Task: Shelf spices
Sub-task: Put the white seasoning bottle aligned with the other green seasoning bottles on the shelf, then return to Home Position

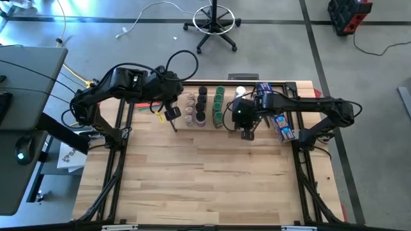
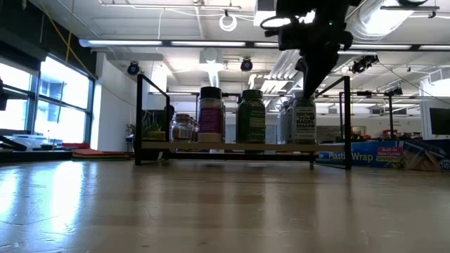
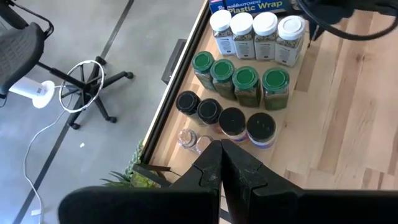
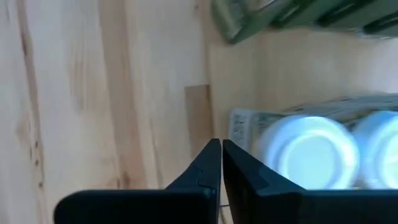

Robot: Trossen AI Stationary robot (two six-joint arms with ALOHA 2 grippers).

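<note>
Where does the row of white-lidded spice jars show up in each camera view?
High: white-lidded jars, far edge, by right arm.
Low: one bagel-seasoning jar, right end of shelf.
Left wrist: top, four in a row.
Right wrist: lower right, lids.
Shared landmark: green-lidded jars.

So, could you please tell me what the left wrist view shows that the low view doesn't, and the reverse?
Only the left wrist view shows the lids from above in rows: white-lidded jars, green-lidded jars, black-lidded jars, plus the shut left gripper and an office chair on the floor.

Only the low view shows the shelf side-on, with its black legs.

Both show the spice jars and the Plastic Wrap box.
</note>
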